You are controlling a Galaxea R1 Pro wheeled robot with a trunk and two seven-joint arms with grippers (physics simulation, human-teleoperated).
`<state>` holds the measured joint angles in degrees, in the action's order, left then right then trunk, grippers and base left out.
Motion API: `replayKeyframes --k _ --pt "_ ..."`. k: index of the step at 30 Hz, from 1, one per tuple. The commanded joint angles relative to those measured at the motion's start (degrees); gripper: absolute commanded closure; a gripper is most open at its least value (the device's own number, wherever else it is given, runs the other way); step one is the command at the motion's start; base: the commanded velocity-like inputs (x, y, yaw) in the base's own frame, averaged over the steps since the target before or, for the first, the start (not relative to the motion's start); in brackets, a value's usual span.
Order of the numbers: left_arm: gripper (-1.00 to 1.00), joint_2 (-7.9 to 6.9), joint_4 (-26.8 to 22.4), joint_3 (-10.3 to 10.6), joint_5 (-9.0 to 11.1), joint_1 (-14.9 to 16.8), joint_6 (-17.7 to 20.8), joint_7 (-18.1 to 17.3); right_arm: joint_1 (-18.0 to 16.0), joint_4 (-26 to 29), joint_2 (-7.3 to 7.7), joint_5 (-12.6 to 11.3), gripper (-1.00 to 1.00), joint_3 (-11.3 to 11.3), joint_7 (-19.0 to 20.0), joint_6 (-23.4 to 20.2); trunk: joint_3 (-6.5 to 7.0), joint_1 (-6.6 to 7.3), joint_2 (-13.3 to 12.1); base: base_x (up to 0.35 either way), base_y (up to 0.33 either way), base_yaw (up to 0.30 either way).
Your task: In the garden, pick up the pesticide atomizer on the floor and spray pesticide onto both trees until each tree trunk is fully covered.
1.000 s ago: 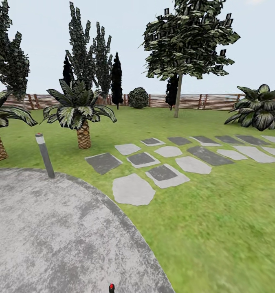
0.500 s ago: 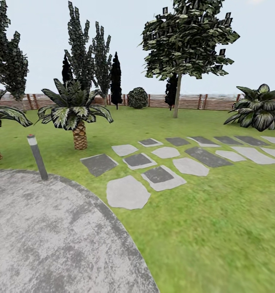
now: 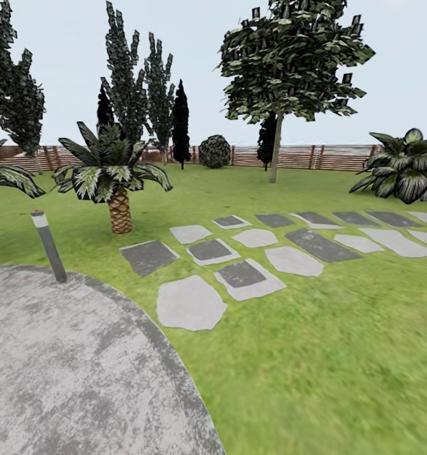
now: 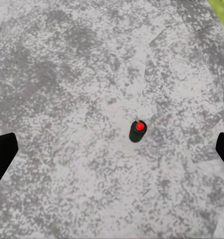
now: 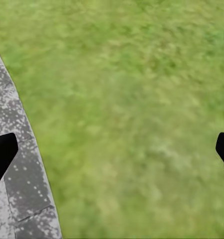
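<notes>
Standing upright on paving (image 4: 67,74), atomizer (image 4: 138,131), label hidden

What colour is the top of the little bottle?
Red, on a dark pesticide atomizer; the left wrist view shows it best.

Just the left gripper's (image 4: 112,152) two plain black fingertips (image 4: 2,152) poking in, blunt and angular. The right gripper (image 5: 112,152) matches: matte black tips (image 5: 2,152), no markings.

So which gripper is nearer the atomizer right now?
Left. The left gripper hangs open over the pesticide atomizer on the floor; the right gripper looks down on grass.
</notes>
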<state>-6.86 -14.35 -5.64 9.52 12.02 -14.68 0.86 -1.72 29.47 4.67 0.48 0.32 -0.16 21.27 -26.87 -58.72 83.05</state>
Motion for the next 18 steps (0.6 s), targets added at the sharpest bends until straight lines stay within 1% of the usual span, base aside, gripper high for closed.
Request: replayKeyframes --k 1,9,18 --pt "-1.0 0.01 0.04 0.01 0.33 0.04 -0.17 0.02 -0.03 -0.04 0.03 0.05 -1.0 0.03 -0.02 0.17 -0.06 -0.01 0.03 0.165 -0.24 0.172" --pt "-1.0 0.01 0.04 0.01 0.33 0.03 -0.17 0.02 -0.03 -0.08 0.02 0.05 -1.0 0.05 -0.02 0.17 -0.06 -0.01 0.03 0.12 -0.257 0.253" --pt "-1.0 0.01 0.02 0.01 0.33 0.03 -0.17 0.02 -0.04 -0.11 0.0 0.05 -1.0 0.03 -0.02 0.18 -0.06 -0.01 0.03 0.007 -0.277 0.276"
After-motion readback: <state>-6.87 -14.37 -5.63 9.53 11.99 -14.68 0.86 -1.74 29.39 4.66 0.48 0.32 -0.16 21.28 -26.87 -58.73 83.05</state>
